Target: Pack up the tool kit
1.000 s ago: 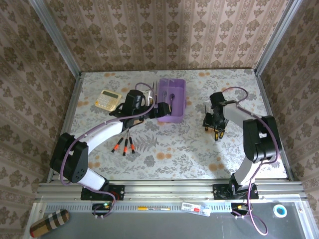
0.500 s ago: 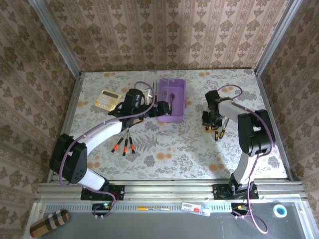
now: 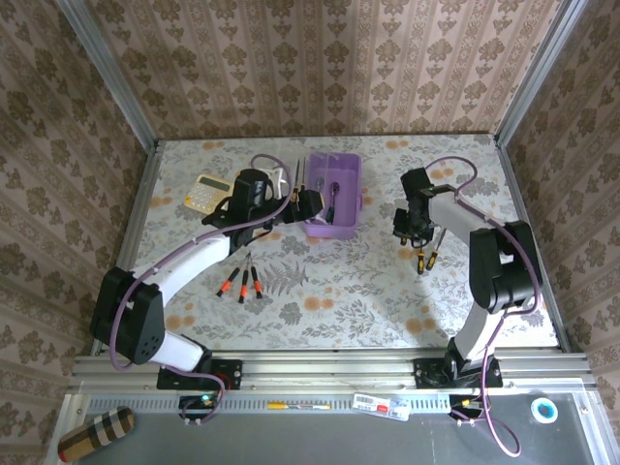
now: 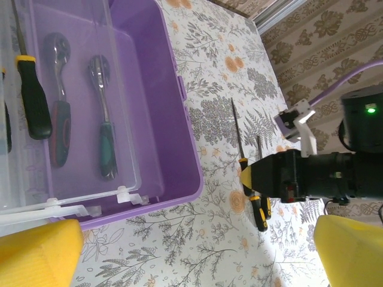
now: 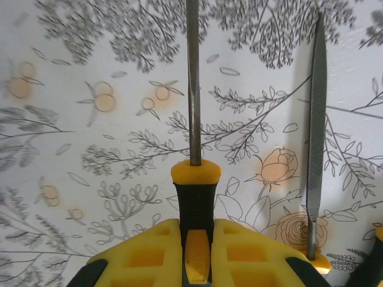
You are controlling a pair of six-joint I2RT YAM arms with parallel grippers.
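Wallpapered walls [image 3: 320, 68] enclose the floral table [image 3: 339, 300]. Left arm [image 3: 184, 262] reaches diagonally from its base to the purple case [image 3: 334, 194] at centre-back. The left gripper [image 3: 308, 203] has its jaws wide apart and holds nothing, at the case's left side. Right arm [image 3: 494, 271] is folded, wrist pointing down. The right gripper [image 5: 196, 254] is clamped on the black-and-yellow handle of a screwdriver [image 5: 194, 179], well right of the case; lifted or lying, cannot tell. File [image 5: 315, 137] lies just beside it. Two wrenches [image 4: 105, 137] are inside the case. Three orange-handled screwdrivers [image 3: 242, 283] lie near the left arm.
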